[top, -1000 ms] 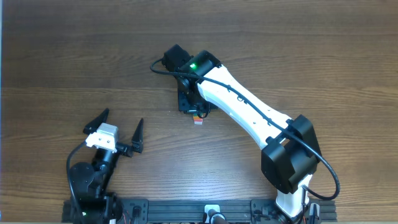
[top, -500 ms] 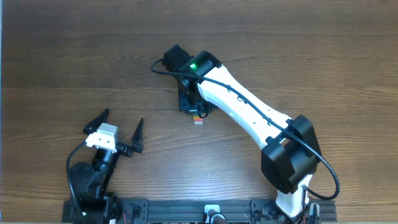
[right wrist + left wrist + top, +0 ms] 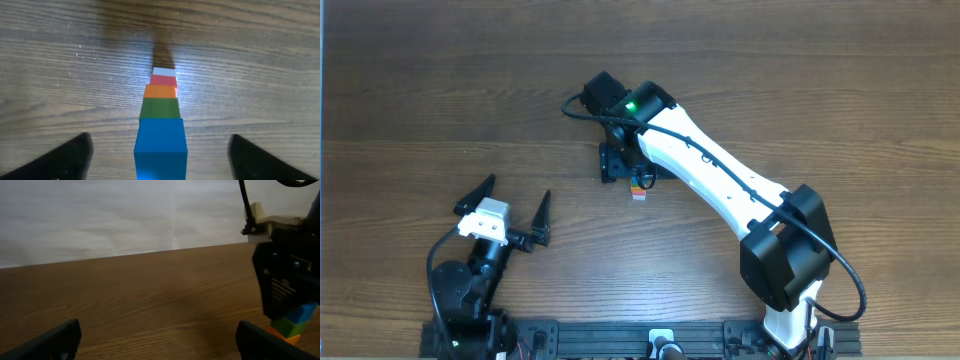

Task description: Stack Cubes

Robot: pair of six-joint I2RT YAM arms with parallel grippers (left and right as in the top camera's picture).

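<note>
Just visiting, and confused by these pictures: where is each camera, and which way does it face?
Top view: fixed overhead, looking straight down at the table; left end effector and right end effector show.
Left wrist view: on the left arm, looking across the table toward a wall; own fingers.
Right wrist view: on the right arm, looking down onto the cube stack; own fingers.
Shared: both wrist views show the cube stack.

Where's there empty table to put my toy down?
The wood table is bare along its far edge, beyond the right gripper, and at the right side. It's crowded mid-table, where that gripper hangs over the cube stack, and by the left gripper.
</note>
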